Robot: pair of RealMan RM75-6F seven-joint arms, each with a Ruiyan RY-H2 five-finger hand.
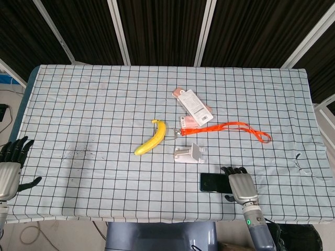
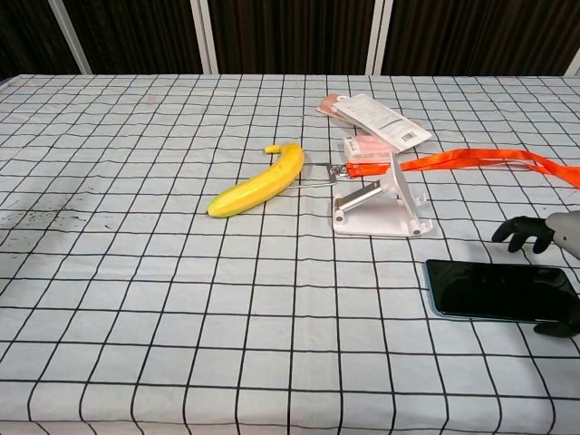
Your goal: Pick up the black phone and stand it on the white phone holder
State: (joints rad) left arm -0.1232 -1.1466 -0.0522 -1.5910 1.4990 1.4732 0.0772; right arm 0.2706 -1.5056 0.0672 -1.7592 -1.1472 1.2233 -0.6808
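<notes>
The black phone (image 1: 212, 182) (image 2: 494, 290) lies flat near the table's front edge, right of centre. Just behind it stands the white phone holder (image 1: 190, 153) (image 2: 381, 210), with nothing on it. My right hand (image 1: 239, 185) (image 2: 553, 263) hovers over the phone's right end, fingers spread above the far edge and thumb at the near edge; no grip on the phone shows. My left hand (image 1: 10, 163) hangs open off the table's left front corner, holding nothing.
A banana (image 1: 152, 138) (image 2: 256, 180) lies left of the holder. Behind the holder are flat packets (image 1: 192, 106) (image 2: 375, 118) and an orange lanyard (image 1: 238, 128) (image 2: 489, 158) running to the right. The checked cloth (image 1: 94, 115) covers the table.
</notes>
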